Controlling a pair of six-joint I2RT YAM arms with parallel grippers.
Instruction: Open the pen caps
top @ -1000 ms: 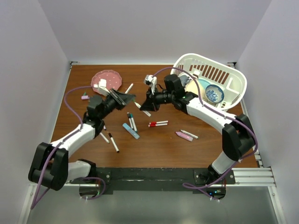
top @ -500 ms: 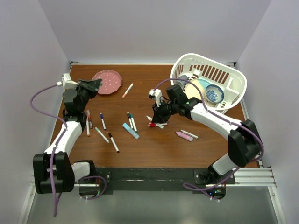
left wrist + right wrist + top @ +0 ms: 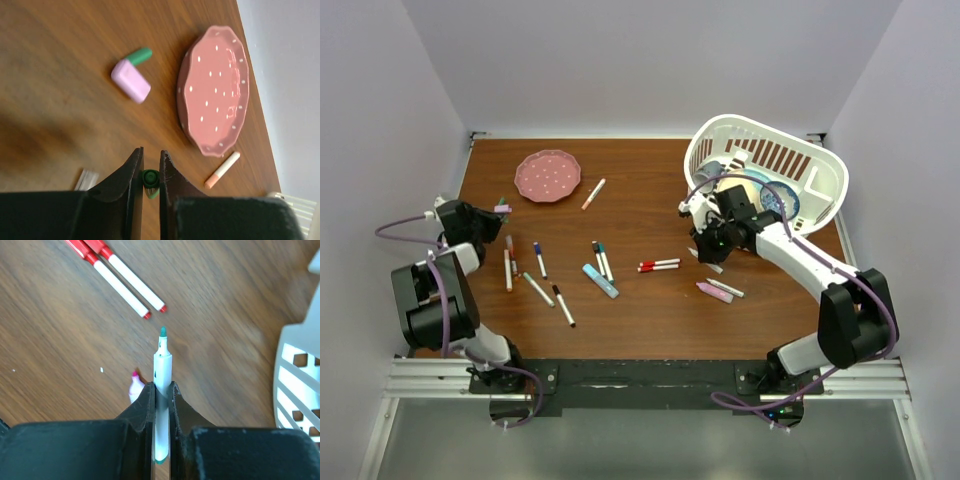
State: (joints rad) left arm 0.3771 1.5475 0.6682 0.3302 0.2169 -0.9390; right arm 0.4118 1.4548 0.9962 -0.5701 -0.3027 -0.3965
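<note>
My left gripper (image 3: 149, 162) is shut on a small dark green pen cap (image 3: 149, 179), held end-on just above the table; it sits at the far left in the top view (image 3: 485, 216). A loose pink cap (image 3: 131, 81) and a green cap (image 3: 139, 56) lie ahead of it. My right gripper (image 3: 161, 387) is shut on a slim white marker (image 3: 162, 365) whose teal tip is bare and points away over the table. In the top view the right gripper (image 3: 708, 245) is low beside the basket. Two red-capped markers (image 3: 120, 280) lie beyond the tip.
A pink dotted plate (image 3: 548, 174) and an orange-capped marker (image 3: 593, 193) lie at the back left. Several markers (image 3: 538, 258), a blue highlighter (image 3: 600, 280) and a pink highlighter (image 3: 713, 291) lie mid-table. A white basket (image 3: 820, 165) with dishes stands at the back right.
The grippers were together at the table's middle; the left one has swung to the far left with the cap, and the right one has moved right and down toward the basket with the marker.
</note>
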